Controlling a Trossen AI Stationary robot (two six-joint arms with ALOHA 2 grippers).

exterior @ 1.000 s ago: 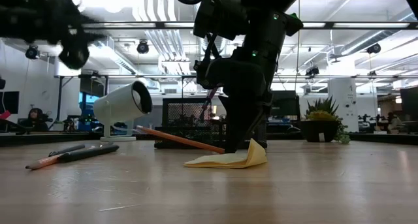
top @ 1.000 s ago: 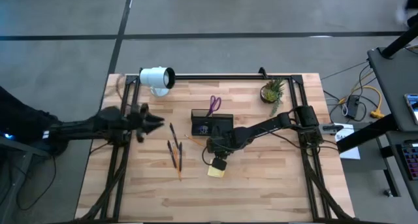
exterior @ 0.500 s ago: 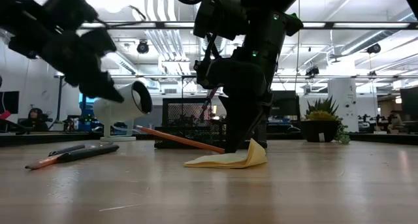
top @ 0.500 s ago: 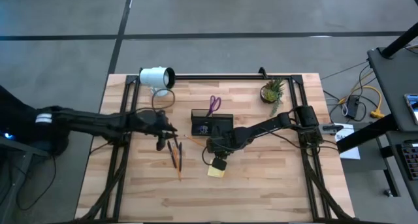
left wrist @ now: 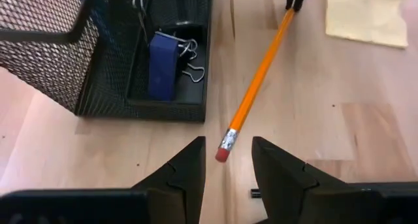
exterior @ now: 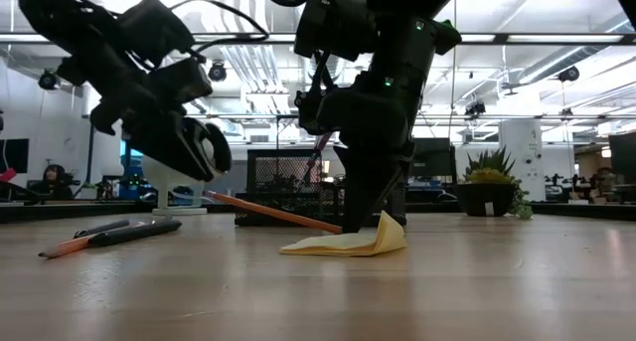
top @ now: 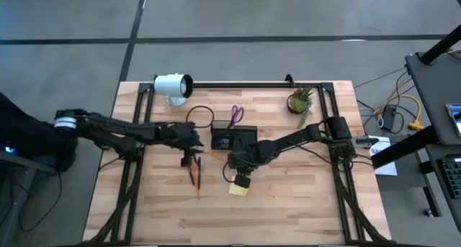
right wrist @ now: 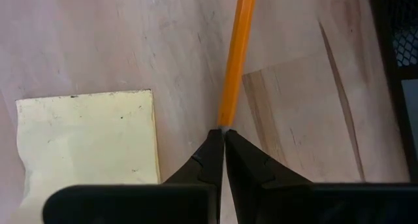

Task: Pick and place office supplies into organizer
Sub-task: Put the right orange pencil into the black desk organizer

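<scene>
My left hand (left wrist: 225, 168), fingers apart, has just been arriving at the eraser end of the orange pencil (left wrist: 256, 85) beside the organizer (left wrist: 147, 61), while my right hand (right wrist: 224, 152) is clamping its tip, so a handover is probably coming.

Right end effector (exterior: 350, 225) pins orange pencil (exterior: 273, 212) tip beside curled sticky note (exterior: 348, 243); left end effector (exterior: 194, 152) hovers beyond, fronting lamp (exterior: 164, 187).

Pencil (left wrist: 255, 93) running from between open left gripper (left wrist: 227, 160) fingers to closed right gripper (right wrist: 223, 152) tips. Organizer (left wrist: 130, 54) beside it; sticky pad (right wrist: 88, 142) beside right jaws.
</scene>
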